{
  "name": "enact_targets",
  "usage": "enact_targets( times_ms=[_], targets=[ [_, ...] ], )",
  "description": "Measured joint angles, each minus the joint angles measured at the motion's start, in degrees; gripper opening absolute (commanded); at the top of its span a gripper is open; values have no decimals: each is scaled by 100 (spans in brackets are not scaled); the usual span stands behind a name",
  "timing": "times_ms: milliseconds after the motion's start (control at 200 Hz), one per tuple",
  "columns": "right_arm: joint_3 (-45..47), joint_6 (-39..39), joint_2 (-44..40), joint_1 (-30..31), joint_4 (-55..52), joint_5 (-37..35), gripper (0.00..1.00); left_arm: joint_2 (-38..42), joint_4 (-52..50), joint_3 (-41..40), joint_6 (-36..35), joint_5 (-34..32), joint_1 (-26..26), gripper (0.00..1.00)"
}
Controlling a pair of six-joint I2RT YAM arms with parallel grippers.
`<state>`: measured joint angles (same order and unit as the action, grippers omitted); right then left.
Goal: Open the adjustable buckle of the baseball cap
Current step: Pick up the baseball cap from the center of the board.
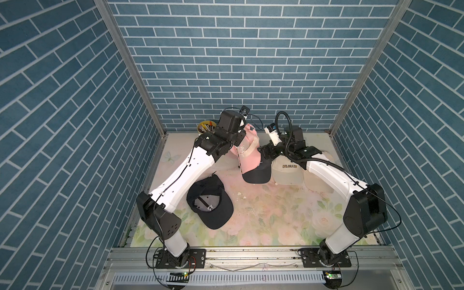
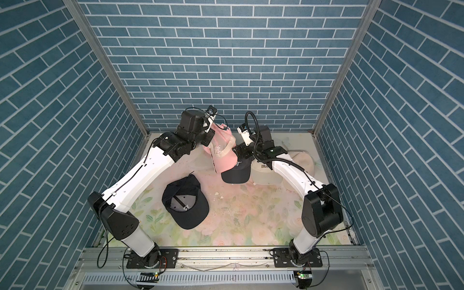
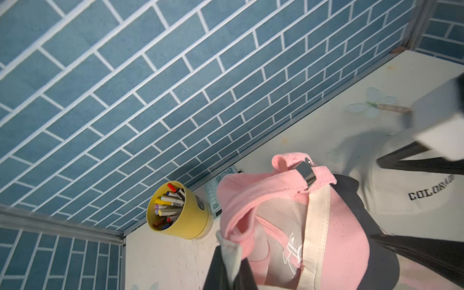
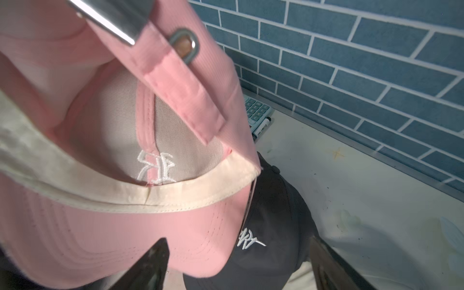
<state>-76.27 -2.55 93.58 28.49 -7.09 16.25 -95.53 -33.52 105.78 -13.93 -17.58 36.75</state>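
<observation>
A pink baseball cap hangs upside down above the back middle of the table. My left gripper is shut on the cream sweatband at its rim. Its pink rear strap runs through a shiny metal buckle, and the strap stands up in a loop off the band. My right gripper stands open just to the right of the cap. One of its fingers is by the brim and one is out past the dark cap underneath, with nothing pinched between them.
A dark cap lies under the pink one, beside a white COLORADO cap and a cream cap. Another dark cap lies upside down at front left. A yellow cup of markers, a calculator and a marker stand along the back wall.
</observation>
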Motion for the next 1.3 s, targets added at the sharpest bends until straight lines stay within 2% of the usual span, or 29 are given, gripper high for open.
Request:
enact_targets(
  times_ms=[165,380,510,750,1050,1300],
  targets=[
    [516,-57,-20,-2,1169,-37,74,7,138,131,-142,540,79,0],
    [769,-4,13,-2,2739,-348,69,98,251,328,-94,968,90,0],
    [787,15,151,-2,3318,-428,63,129,278,339,-59,1117,94,0],
    [876,-90,264,-2,4074,-844,37,129,282,339,-33,1222,101,0],
    [1163,-160,162,0,4391,-1040,36,122,297,293,162,1088,24,0],
    [1158,-291,-35,0,4426,-1003,21,90,295,260,426,1222,-190,0]
  ],
)
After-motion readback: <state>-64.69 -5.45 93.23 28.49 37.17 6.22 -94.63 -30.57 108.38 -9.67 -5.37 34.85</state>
